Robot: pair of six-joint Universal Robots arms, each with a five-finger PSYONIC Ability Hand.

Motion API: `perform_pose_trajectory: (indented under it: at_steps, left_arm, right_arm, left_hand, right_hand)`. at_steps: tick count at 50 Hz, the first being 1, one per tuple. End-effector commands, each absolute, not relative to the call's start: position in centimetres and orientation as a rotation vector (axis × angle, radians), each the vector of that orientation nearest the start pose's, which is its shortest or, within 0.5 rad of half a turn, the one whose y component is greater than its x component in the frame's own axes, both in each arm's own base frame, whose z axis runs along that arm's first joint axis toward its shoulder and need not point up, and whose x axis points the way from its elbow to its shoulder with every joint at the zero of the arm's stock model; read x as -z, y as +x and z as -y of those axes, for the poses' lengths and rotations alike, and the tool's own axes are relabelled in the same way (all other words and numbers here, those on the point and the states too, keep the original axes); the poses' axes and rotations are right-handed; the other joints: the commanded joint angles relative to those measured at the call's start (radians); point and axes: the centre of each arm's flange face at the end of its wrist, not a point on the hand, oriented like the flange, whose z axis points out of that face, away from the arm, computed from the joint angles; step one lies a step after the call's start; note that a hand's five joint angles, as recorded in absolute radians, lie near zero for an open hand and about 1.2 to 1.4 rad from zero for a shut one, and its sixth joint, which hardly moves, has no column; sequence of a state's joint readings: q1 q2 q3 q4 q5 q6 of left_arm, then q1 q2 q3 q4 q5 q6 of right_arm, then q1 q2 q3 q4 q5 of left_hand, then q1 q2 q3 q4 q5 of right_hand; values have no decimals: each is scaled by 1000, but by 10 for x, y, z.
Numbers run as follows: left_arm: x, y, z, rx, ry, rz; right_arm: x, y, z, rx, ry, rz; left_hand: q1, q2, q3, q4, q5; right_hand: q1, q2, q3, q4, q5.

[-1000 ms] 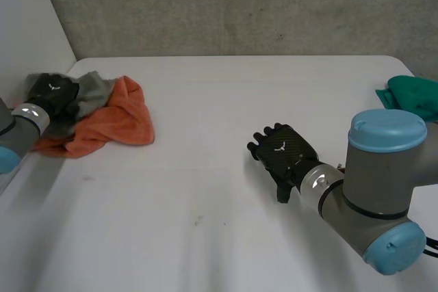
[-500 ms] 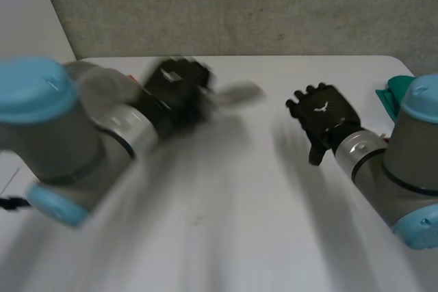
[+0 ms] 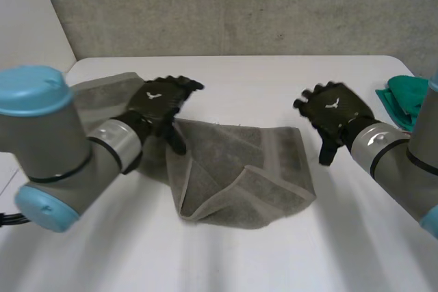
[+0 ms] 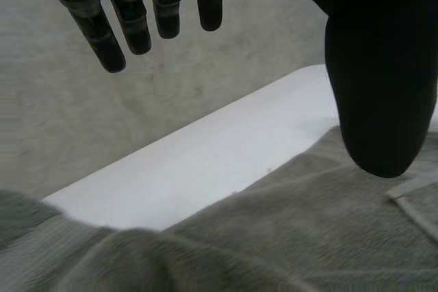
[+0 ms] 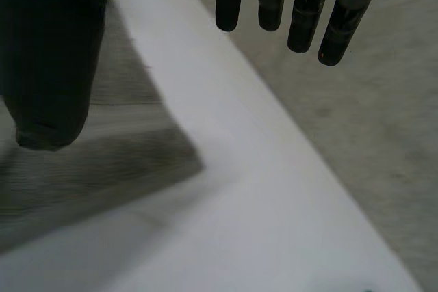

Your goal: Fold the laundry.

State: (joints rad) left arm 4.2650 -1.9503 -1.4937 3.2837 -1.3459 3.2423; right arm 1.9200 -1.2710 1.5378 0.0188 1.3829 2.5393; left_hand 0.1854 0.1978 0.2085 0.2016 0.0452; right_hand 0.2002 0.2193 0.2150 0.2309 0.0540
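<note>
"How far had it got with the laundry?"

"Barely started, I'd say. The white table (image 3: 274,73) had one grey towel (image 3: 246,176) lying on it, rumpled, with its near part flopped over itself. There was no clean fold. Smoothing it flat and all the folding were still to do."

"And the hands?"

"The left hand (image 3: 159,100) was over the middle of the towel's far edge, fingers straight and thumb apart, pinching nothing. The right hand (image 3: 333,109) hovered just beyond the towel's far right corner, fingers spread, empty too."

"Anything else?"

"A green cloth (image 3: 409,97) lay well to the right of the towel. I couldn't tell whether it was folded."

"What had changed since a second earlier?"

"Back then only the right part of the towel's spot was bare. A grey cloth, the same one I'd guess, lay bunched with an orange cloth to the left, under the left hand. The right hand sat about where the towel's right side lay now."
</note>
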Motion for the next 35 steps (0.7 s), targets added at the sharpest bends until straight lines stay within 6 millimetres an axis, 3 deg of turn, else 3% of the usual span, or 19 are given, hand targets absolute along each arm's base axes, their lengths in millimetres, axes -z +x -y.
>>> perform_pose_trajectory:
  at_steps: [1,4,8,9,17,30,34,35]
  left_arm:
    - [-229,-260,295,2209,1006,-2360]
    - [-230,-258,302,2196,1130,-2241]
    - [-213,-254,325,2119,1323,-2093]
    - [-205,-250,339,2087,1358,-2053]
    - [-171,-244,382,1962,1448,-2010]
    - [-135,-252,397,1958,1536,-2041]
    - [-130,-256,400,1959,1540,-2037]
    - [-129,-256,400,1958,1541,-2039]
  right_arm:
    - [-215,277,222,1514,-1388,-2102]
    - [-204,291,211,1427,-1370,-2081]
    - [-185,305,205,1355,-1374,-2072]
    - [-183,308,204,1352,-1378,-2064]
    - [-149,327,202,1377,-1417,-2033]
    - [-122,335,204,1411,-1438,-2065]
    - [-120,338,205,1433,-1440,-2047]
    - [-121,339,206,1451,-1436,-2037]
  left_hand:
    - [13,1,-10,-3,-21]
    - [13,1,-10,-3,-21]
    - [31,19,8,15,-3]
    - [40,27,17,24,5]
    - [186,174,163,170,152]
    - [365,353,342,349,331]
    - [682,670,659,666,648]
    - [776,763,753,760,741]
  right_hand:
    - [-26,-45,-40,-56,-54]
    - [-26,-45,-40,-56,-54]
    - [51,32,37,21,23]
    - [67,48,52,36,38]
    - [70,51,55,39,41]
    - [252,232,237,221,223]
    - [530,511,515,499,502]
    - [769,750,754,738,741]
